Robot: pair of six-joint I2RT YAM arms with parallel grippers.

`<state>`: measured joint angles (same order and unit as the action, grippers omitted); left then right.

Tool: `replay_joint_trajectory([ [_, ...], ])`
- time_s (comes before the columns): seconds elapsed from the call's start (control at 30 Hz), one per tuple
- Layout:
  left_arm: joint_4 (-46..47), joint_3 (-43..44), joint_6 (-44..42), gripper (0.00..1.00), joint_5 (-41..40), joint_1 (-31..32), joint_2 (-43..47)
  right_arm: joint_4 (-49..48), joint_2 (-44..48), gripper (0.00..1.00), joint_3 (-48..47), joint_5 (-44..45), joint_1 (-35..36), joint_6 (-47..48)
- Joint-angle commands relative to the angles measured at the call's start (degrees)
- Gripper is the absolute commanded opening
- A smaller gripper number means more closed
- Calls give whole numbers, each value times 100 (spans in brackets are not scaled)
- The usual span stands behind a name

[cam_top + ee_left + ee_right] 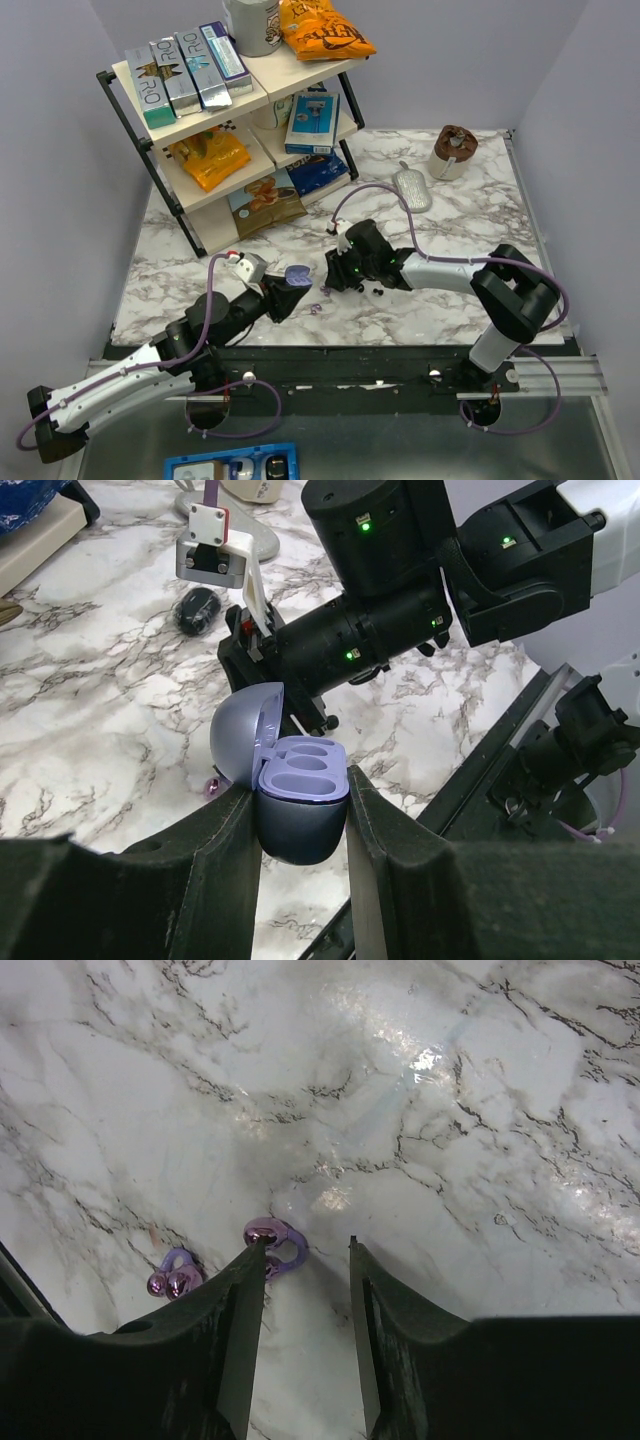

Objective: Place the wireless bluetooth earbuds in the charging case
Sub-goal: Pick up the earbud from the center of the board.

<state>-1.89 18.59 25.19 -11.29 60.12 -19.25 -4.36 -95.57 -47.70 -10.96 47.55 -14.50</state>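
Left fingers (225, 850) clamp the one open charging case (298, 805) above the grey-veined white marble bench (480, 215) between plain grey walls (50, 150), where two purple earbuds (275, 1243) lie close together, one at a tip of the parted right fingers (238, 1305).

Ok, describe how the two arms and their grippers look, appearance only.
Both match: the left arm and right arm have white link shells between chunky black joints. A purple cable loops along each. Small green lights glow on the right arm's black wrist housing, beside a white camera bracket. The left gripper and right gripper have broad matte black fingers tapering to flat tips.
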Motion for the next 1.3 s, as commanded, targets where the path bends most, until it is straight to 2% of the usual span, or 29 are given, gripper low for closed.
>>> replay_joint_trajectory([
  [0.0, 163, -66, 74, 0, -22, 18, -9, 102, -49, 47, 94, -117, 0, 97],
  [0.6, 382, -198, 162, 0, 92, 18, -115, 348, -462, 49, -257, -301, 26, 193],
  [1.27, 409, -207, 188, 0, 171, 9, -141, 770, -568, 49, -424, -82, 272, 255],
])
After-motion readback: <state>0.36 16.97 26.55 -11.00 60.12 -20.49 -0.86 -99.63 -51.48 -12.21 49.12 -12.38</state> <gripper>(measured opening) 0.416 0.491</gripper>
